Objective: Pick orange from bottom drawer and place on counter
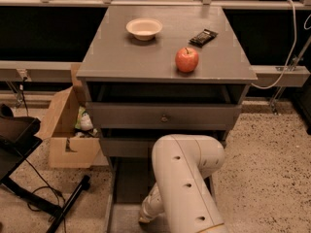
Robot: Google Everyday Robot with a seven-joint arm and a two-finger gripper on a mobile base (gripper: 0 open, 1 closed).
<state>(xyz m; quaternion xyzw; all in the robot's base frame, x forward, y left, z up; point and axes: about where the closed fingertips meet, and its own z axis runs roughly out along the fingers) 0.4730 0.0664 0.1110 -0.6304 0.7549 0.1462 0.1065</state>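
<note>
Step in hand: the reach. My gripper (145, 217) sat low inside the bottom drawer (127, 181), and I could not tell its state. The orange was hidden from view. The next move probably called for securing it, lifting clear and carrying it to the counter (141, 57).

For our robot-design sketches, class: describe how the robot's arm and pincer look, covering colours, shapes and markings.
The arm is a thick, smooth, cream-white tube with a rounded elbow, small dark round holes along its side and a thin yellowish band near the bottom. The pincer, low over the bottom drawer, shows only as a narrower cream end.
</note>
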